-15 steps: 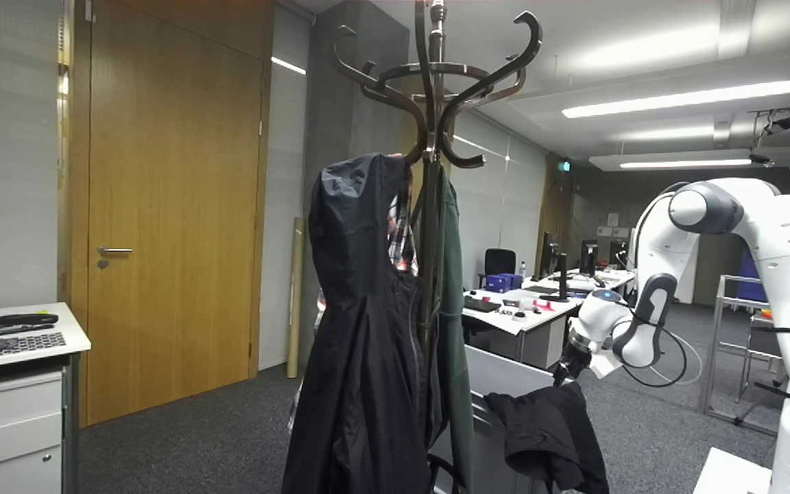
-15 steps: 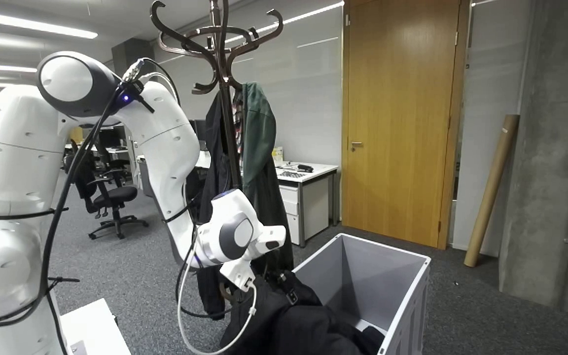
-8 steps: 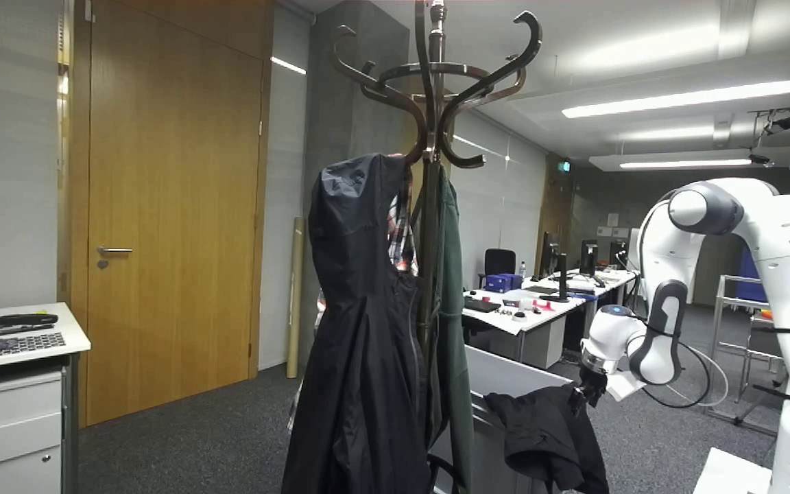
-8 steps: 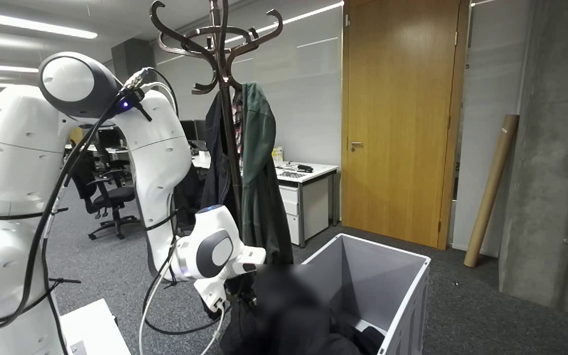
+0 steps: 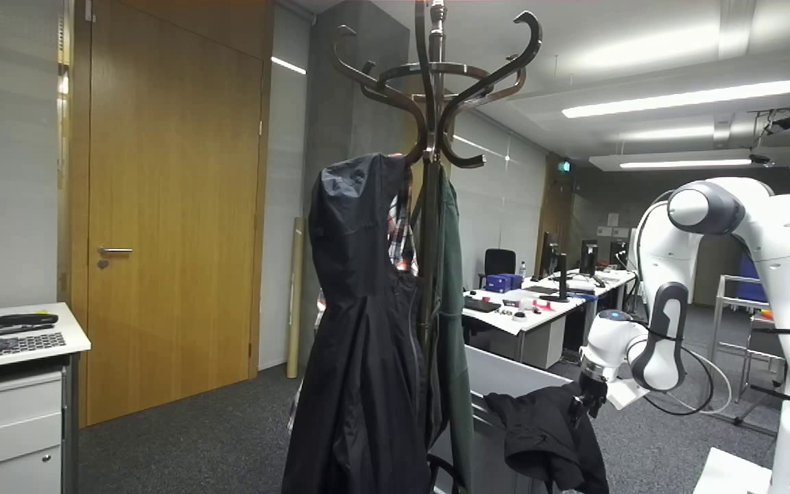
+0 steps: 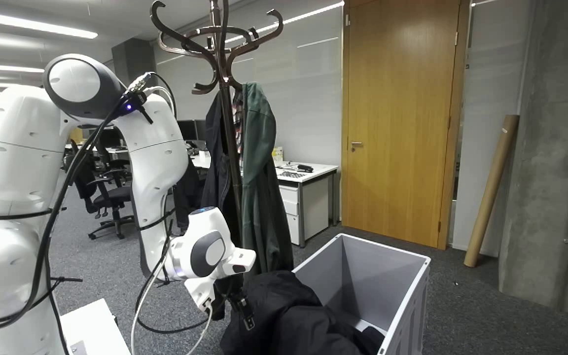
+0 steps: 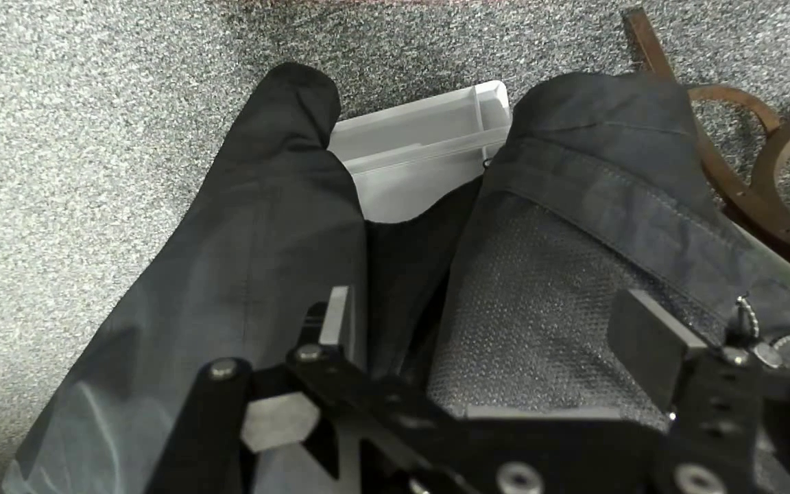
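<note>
In the wrist view, my black metal gripper [image 7: 496, 329] had its two fingers widely spread in the lower half of the frame, above a black fabric garment [image 7: 532, 267]; whether they touched it, I could not tell. In an exterior view, I saw this garment at the bottom centre, draped over the left side of a grey plastic crate [image 6: 382, 281]. In an exterior view, it hung at the lower right, with the gripper by its upper right edge; a dark brown coat stand [image 5: 429, 226] stood at the centre.
</note>
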Robot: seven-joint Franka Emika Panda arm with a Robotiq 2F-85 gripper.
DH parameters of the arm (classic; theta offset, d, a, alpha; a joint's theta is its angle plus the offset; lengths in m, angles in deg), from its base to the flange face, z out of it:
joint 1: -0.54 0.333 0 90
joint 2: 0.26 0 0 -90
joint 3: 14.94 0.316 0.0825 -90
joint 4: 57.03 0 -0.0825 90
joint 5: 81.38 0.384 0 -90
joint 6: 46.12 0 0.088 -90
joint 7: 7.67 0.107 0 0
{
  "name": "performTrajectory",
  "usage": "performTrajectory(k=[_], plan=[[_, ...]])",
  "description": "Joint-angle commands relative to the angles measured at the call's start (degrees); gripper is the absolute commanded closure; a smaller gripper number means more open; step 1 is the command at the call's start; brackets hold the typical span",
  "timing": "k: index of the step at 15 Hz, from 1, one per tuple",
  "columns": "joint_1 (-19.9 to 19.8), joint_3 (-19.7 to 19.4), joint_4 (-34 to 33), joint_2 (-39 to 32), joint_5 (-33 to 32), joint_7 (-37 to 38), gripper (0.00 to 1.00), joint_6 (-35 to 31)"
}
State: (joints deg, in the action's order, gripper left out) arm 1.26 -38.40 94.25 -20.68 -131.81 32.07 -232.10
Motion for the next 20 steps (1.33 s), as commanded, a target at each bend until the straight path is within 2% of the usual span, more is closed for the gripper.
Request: performTrajectory(k=[1,4,11,12,14,19,20], plan=[[2.77,-1.90,-0.91,-1.31,0.42,1.45,0.00,0.10],[2.15,-0.68,-1.96,-4.71,0.69,1.16,0.00,-3.24],[6.71,-3.53,-7.22,-14.25,5.48,-0.67,0.00,-16.18],[3.50,0.33,-8.26,-12.55,5.64,-1.24,0.00,-12.79],[2.33,1.91,-8.99,-14.56,3.78,-0.84,0.00,-12.33],[2.46,2.58,-10.85,-17.32,4.30,-1.81,0.00,-12.05],[2.21,2.90,-11.62,-17.70,4.54,-2.04,0.25,-12.05]])
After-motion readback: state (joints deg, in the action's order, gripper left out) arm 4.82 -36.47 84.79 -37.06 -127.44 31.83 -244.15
